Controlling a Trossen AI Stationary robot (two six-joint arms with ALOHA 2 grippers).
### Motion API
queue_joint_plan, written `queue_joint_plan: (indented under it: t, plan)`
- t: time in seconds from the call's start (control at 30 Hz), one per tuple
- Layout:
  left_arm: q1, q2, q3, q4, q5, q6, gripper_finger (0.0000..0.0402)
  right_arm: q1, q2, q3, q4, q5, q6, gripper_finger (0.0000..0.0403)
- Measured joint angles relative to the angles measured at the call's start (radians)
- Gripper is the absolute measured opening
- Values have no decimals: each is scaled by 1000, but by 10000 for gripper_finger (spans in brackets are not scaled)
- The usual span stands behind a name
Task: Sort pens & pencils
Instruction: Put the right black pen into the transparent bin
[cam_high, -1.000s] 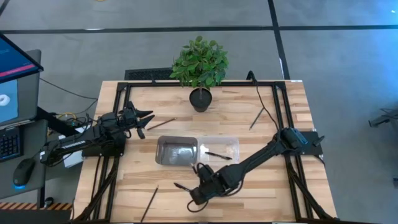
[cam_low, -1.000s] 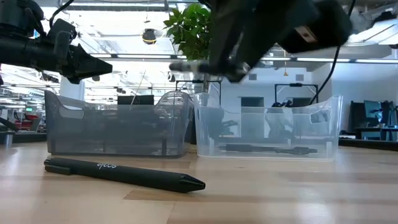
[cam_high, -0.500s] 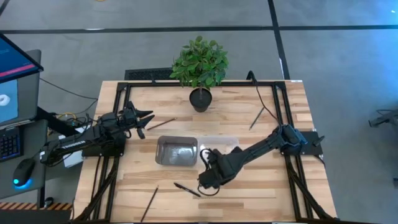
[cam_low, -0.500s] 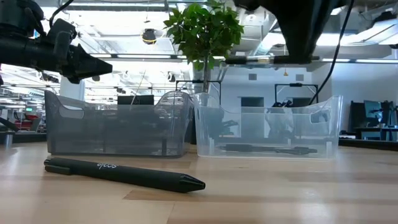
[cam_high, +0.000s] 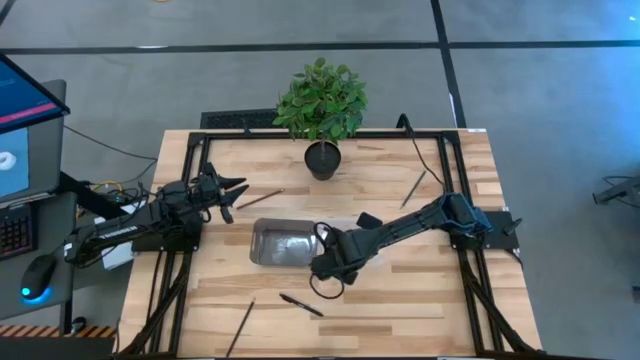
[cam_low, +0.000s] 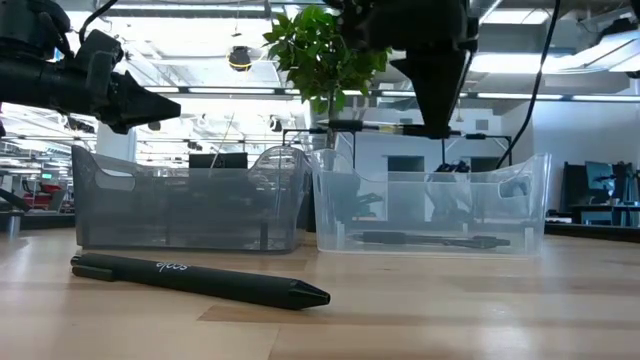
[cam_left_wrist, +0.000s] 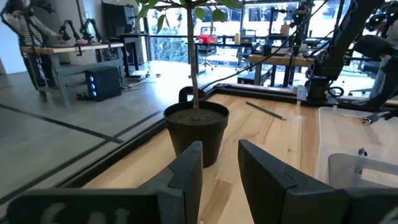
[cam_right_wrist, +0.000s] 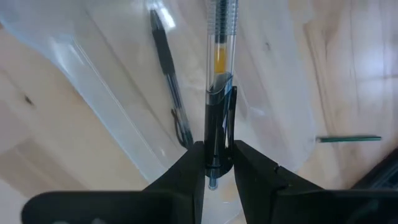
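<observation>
My right gripper (cam_high: 331, 267) hangs over the clear bin (cam_high: 357, 240), shut on a pen (cam_low: 370, 128) with a clear barrel and a black clip end. Another pen (cam_right_wrist: 166, 74) lies on that bin's floor. A black pen (cam_high: 300, 304) lies flat on the table near the front edge. Thin pencils lie flat at the far left (cam_high: 258, 199), far right (cam_high: 413, 188) and front left (cam_high: 240, 327). My left gripper (cam_high: 226, 192) waits open at the table's left side, pointing level, with nothing between its fingers. My right gripper pinches the pen's black clip end (cam_right_wrist: 219, 134) between its two fingers, near one end of the pen. The fingers (cam_low: 437, 100) come from above, pointing steeply down, and lie across the pen. The pen is level and lifted clear above the clear bin's rim.
A grey bin (cam_high: 284, 243) stands right beside the clear one at the table's middle. A potted plant (cam_high: 322, 110) stands at the far edge. Black frame rails run along the table's left, right and far sides. Bare wood lies at the front right.
My right gripper has carried the pen from near the table's front edge toward the far edge and a little up, to above the clear bin. Its wrist has rolled and tipped down more steeply. The pen has stayed roughly level in the shut fingers.
</observation>
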Motion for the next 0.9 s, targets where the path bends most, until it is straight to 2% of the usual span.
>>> queue_joint_plan:
  t: [0.57,0.9]
  plan:
    - [0,0,0,-1,5,-9,94,27,-7,-201,27,32,-77,99]
    - [0,0,0,-1,5,-11,94,27,-7,-211,55,32,-70,99]
